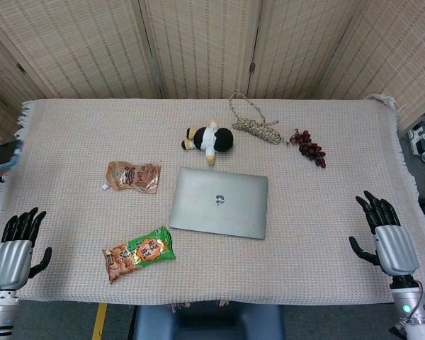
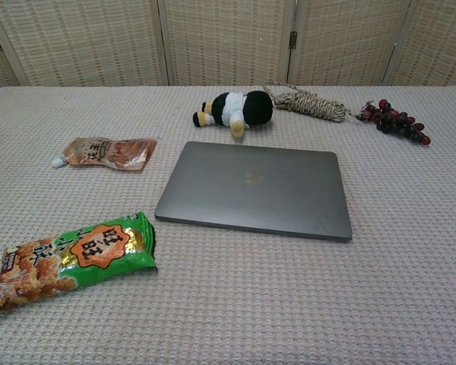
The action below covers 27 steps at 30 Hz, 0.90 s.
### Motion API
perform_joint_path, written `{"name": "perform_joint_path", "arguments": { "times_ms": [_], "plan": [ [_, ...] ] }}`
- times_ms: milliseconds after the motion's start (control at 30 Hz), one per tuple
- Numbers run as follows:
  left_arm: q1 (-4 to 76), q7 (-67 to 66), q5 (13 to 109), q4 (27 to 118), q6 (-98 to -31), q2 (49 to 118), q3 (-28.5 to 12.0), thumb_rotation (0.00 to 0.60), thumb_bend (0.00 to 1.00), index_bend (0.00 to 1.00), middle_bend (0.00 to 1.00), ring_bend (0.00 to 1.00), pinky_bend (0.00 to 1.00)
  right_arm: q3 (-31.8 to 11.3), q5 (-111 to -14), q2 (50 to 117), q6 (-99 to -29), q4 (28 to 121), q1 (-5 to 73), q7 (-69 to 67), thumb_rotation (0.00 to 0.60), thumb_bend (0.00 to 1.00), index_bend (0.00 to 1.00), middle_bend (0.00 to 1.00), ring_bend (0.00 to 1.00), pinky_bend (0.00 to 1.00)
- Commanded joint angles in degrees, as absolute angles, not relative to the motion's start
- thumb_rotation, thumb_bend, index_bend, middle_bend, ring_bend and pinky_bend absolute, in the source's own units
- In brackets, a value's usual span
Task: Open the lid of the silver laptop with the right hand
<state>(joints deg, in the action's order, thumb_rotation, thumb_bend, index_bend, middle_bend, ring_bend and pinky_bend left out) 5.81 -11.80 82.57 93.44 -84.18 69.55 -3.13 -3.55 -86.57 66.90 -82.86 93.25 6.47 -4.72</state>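
Observation:
The silver laptop (image 1: 219, 202) (image 2: 254, 188) lies flat with its lid down in the middle of the cloth-covered table (image 1: 340, 142). My right hand (image 1: 384, 234) hovers at the table's right front edge, well to the right of the laptop, fingers spread and holding nothing. Over at the left front corner my left hand (image 1: 18, 244) is likewise open and empty. Neither hand shows in the chest view.
A green snack bag (image 1: 139, 253) (image 2: 68, 260) lies front-left of the laptop and a brown pouch (image 1: 132, 176) (image 2: 104, 152) to its left. Behind it are a plush penguin (image 1: 210, 139) (image 2: 234, 109), a coiled rope (image 1: 258, 126) (image 2: 308, 101) and dark grapes (image 1: 308, 147) (image 2: 397, 121).

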Motion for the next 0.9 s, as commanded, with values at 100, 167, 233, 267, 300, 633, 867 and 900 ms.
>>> {"name": "perform_joint_path", "arguments": {
  "times_ms": [100, 167, 233, 267, 300, 633, 867, 900],
  "plan": [
    [5.9, -11.9, 82.5, 93.3, -83.9, 69.7, -3.1, 0.6, 0.48, 0.01, 0.05, 0.0, 0.0, -3.6, -86.4, 66.8, -82.5, 93.5, 6.7, -4.4, 0.6, 0.4, 0.0, 0.0, 0.0, 0.0],
    [5.9, -11.9, 82.5, 93.3, -83.9, 69.7, -3.0, 0.6, 0.48, 0.01, 0.05, 0.0, 0.0, -3.5, -86.6, 66.8, -82.2, 93.6, 6.8, -4.3, 0.6, 0.4, 0.0, 0.0, 0.0, 0.0],
    [5.9, -11.9, 82.5, 93.3, -83.9, 69.7, -3.0, 0.6, 0.48, 0.01, 0.05, 0.0, 0.0, -3.4, -86.8, 66.8, -81.9, 93.7, 7.0, -4.3, 0.6, 0.4, 0.0, 0.0, 0.0, 0.0],
    [5.8, -11.8, 82.5, 93.3, -84.0, 69.7, -2.9, 0.6, 0.48, 0.01, 0.05, 0.0, 0.0, -3.3, -87.0, 66.7, -81.6, 93.7, 7.2, -4.3, 0.6, 0.4, 0.0, 0.0, 0.0, 0.0],
    [5.8, -11.8, 82.6, 93.3, -84.1, 69.7, -2.9, 0.6, 0.48, 0.01, 0.05, 0.0, 0.0, -3.2, -87.3, 66.5, -81.3, 93.9, 7.5, -4.4, 0.6, 0.4, 0.0, 0.0, 0.0, 0.0],
    [5.4, -12.0, 83.0, 93.7, -84.6, 69.6, -2.5, 0.6, 0.48, 0.01, 0.05, 0.0, 0.0, -4.5, -87.8, 66.1, -70.1, 98.6, 15.4, -5.2, 0.6, 0.4, 0.0, 0.0, 0.0, 0.0],
    [5.0, -12.5, 83.5, 94.3, -85.3, 69.5, -2.3, 0.6, 0.48, 0.01, 0.05, 0.0, 0.0, -10.6, -80.5, 67.6, -53.9, 100.5, 27.7, -7.6, 0.6, 0.42, 0.0, 0.0, 0.04, 0.0],
    [5.0, -12.5, 83.5, 94.3, -85.3, 69.5, -2.2, 0.6, 0.48, 0.01, 0.05, 0.0, 0.0, -11.9, -78.0, 68.1, -50.4, 100.2, 30.2, -8.3, 0.6, 0.46, 0.0, 0.0, 0.05, 0.0]
  ]
}}
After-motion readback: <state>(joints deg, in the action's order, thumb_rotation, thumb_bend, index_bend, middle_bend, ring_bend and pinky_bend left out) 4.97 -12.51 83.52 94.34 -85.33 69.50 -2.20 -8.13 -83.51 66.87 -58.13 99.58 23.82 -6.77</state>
